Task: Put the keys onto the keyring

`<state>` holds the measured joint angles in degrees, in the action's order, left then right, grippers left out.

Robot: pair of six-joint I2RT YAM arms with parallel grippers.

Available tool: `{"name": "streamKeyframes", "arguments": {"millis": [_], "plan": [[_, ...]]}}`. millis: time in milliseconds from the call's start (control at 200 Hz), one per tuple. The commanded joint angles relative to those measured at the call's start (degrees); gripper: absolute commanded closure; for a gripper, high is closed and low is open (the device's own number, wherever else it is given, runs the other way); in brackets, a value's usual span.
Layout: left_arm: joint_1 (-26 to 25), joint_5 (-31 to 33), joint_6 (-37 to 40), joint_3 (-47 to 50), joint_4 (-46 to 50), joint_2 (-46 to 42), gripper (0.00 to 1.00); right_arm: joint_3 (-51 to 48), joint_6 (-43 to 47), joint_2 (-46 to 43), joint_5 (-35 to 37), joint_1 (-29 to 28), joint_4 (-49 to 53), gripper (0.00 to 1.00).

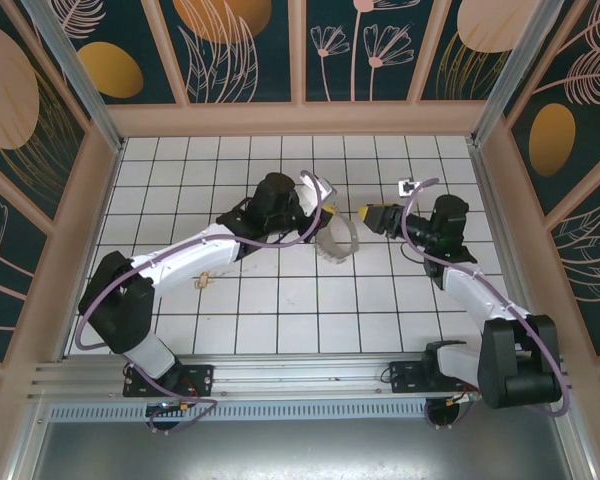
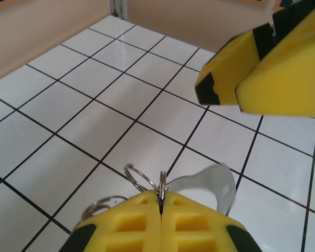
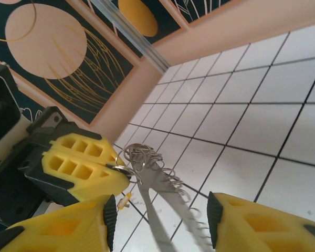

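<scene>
The left gripper [image 2: 160,202] is shut tight on the big thin pale ring with lots of little silvery bits hanging off it [image 3: 157,181]. It holds this keyring up off the white tiled floor [image 1: 280,320], near the middle of the top view.

The tiny brass-yellow key [image 1: 202,280] lies flat on the floor, down and to the left of the middle. It is well apart from both grippers, and it is not on the ring yet.

The right gripper [image 1: 364,213] has its two yellow fingers spread wide with nothing in them. It points at the ring from the right and is just beside it.

I think this is the get-ready step. Next, the right gripper has to close on the ring too, and that needs a careful pinch.

Both arms reach in and bend toward the middle, so their tips nearly meet.
</scene>
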<state>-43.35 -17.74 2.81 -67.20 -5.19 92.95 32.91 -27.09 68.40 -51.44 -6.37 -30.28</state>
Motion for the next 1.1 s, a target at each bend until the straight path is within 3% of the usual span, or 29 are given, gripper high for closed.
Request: {"name": "streamKeyframes", "arguments": {"millis": [0,240,701,1096], "plan": [[0.67,-5.26,1.05,-2.65,-0.48,-3.02,1.00,2.32,0.05,1.37,-3.50,0.42,-5.49,0.54],[1.88,-12.31,0.53,-3.59,-0.72,-4.34,1.00,4.59,-2.31,4.78,-7.28,-2.11,-12.42,0.62],[3.47,-19.80,-1.46,-5.25,-1.66,-2.51,1.00,5.86,-1.30,3.58,-7.23,-5.42,-11.54,0.64],[4.02,-22.56,-2.31,-5.75,-1.31,-1.46,1.00,4.12,-0.97,0.50,-7.18,-6.17,-11.08,0.67]]}}
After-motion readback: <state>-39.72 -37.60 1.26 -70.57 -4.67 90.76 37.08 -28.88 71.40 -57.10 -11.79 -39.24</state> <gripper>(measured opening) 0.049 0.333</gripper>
